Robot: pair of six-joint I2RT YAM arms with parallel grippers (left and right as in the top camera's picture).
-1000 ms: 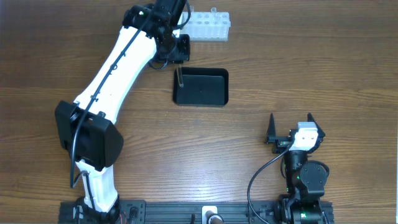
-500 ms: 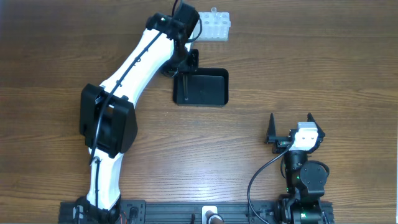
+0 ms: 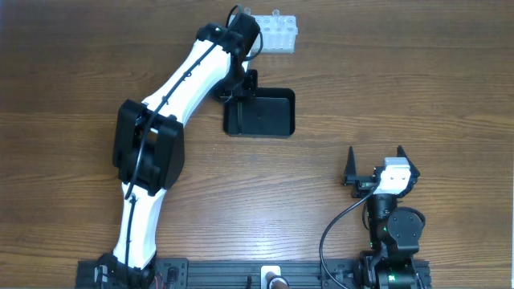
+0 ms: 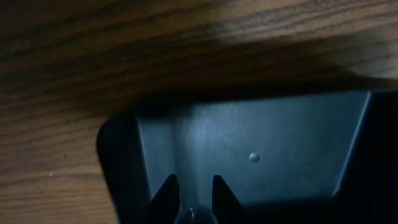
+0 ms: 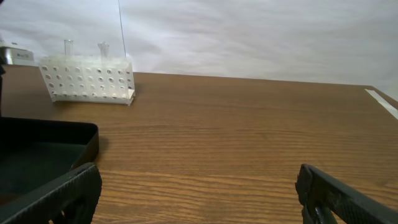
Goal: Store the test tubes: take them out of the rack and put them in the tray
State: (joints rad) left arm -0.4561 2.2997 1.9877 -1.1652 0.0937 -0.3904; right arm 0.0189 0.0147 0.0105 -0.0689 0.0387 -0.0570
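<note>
The left gripper (image 4: pixel 194 182) hangs over the left end of the black tray (image 4: pixel 292 140), pinched on a test tube (image 4: pixel 191 216).

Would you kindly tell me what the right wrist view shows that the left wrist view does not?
Only the right wrist view: the white rack with two standing tubes, and the open right tool. Only the left wrist view: the left tool closed on a test tube, close above the tray floor. Both: the black tray and the wooden table.
</note>
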